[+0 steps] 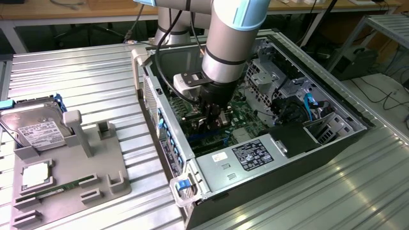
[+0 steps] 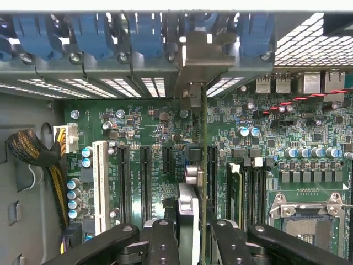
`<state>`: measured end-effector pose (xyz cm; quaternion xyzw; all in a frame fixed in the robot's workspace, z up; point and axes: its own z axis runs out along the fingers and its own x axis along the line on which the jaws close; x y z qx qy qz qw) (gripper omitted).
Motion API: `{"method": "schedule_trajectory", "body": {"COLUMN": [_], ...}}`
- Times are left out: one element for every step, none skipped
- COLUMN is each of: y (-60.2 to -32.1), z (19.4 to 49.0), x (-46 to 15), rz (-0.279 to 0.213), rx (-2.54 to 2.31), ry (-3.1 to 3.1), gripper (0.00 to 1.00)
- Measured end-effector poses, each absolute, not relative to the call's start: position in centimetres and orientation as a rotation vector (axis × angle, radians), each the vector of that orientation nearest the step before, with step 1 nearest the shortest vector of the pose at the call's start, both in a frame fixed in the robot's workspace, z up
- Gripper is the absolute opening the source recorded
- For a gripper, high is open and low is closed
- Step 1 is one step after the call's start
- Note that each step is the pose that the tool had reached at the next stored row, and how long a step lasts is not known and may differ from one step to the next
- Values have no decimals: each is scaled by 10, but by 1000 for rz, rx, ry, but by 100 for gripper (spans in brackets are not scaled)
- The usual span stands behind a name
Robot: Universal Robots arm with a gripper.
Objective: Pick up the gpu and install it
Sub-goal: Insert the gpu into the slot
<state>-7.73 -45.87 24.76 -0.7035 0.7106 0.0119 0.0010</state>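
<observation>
Bright even light, glare on metal table point(image 1: 76, 76), dim case interior

The arm point(image 1: 227, 45) is angled steeply downward, wrist lowest. The gripper point(image 1: 210, 125) is pointed straight down. Its black fingers point(image 2: 162, 243) are closed partway, clamped on a thin card's edge.

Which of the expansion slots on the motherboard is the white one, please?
It is the long white slot at the end of the row, nearest the braided cable bundle; the other slots beside it are black.
</observation>
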Motion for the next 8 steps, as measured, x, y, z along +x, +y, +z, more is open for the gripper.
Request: {"method": "schedule_trajectory", "body": {"y": [-459,-459,-459,-459,-459,-459,-459,-459], "z": [248,248,248,248,248,248,248,248], "x": [-77,-77,-77,-77,-77,-77,-77,-77], "rz": [37,37,37,37,37,37,37,37], "rx": [-2209,-2209,-2209,-2209,-2210,-2212,-2214,-2214], "ry": [2231,2231,2231,2231,2230,2228,2227,2227], "gripper": [28,28,28,28,28,28,28,28]}}
